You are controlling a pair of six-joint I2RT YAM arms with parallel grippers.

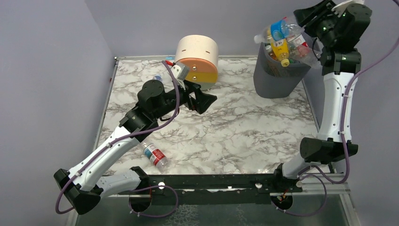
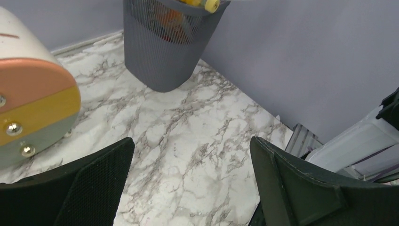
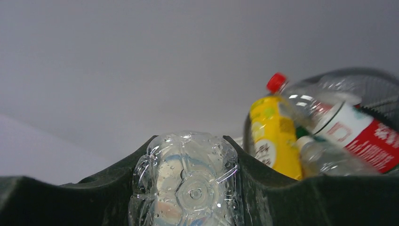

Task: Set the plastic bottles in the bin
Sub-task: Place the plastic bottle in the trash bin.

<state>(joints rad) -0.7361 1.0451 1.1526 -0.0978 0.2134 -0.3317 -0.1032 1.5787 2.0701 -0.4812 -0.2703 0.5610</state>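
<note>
The dark grey mesh bin (image 1: 276, 77) stands at the back right, heaped with bottles, among them a yellow one (image 1: 281, 48). My right gripper (image 1: 302, 22) is high over its rim, shut on a clear blue-labelled bottle (image 1: 278, 29). In the right wrist view the bottle's base (image 3: 188, 188) sits between the fingers, with a yellow bottle (image 3: 273, 136) and a red-labelled one (image 3: 350, 129) beyond. A red-labelled bottle (image 1: 155, 156) lies near the front left. Another small bottle (image 1: 158, 77) lies behind my left arm. My left gripper (image 1: 201, 100) is open and empty over the table middle; its wrist view shows the bin (image 2: 162, 44).
A round cream, orange and yellow drawer unit (image 1: 197, 61) stands at the back centre, just beyond my left gripper; it also shows in the left wrist view (image 2: 33, 108). Purple walls close in the left, back and right sides. The right arm's column rises along the table's right edge.
</note>
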